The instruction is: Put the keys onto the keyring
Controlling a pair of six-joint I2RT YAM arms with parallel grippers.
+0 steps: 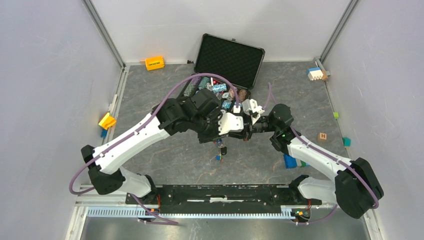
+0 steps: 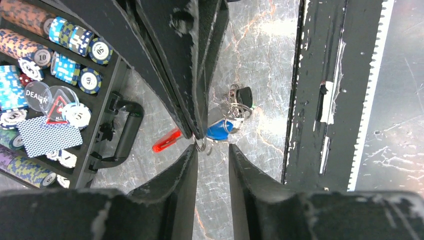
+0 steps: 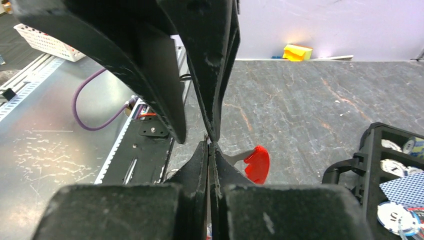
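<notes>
My right gripper (image 1: 226, 137) is shut on the keyring's thin metal ring (image 2: 202, 146), which pokes out at its tips (image 3: 210, 145). The bright red fob (image 3: 257, 164) sticks out sideways from the ring on a short metal shank and also shows in the left wrist view (image 2: 167, 141). Below hangs a bunch (image 1: 221, 148) with a blue-capped key (image 2: 219, 130), wire rings (image 2: 231, 104) and a black tag (image 2: 244, 95). My left gripper (image 2: 212, 148) is open and empty, its left finger (image 2: 190, 160) just beside the ring. In the top view it (image 1: 216, 136) meets the right gripper mid-table.
The open black poker case (image 1: 230, 57) stands behind, with chips (image 2: 75, 42), cards and its handle (image 2: 125, 132) close to the left. The arms' base rail (image 2: 312, 90) lies near. Blocks sit around: blue (image 1: 290, 161), wooden (image 1: 322, 136), yellow (image 1: 107, 120), orange (image 1: 154, 62).
</notes>
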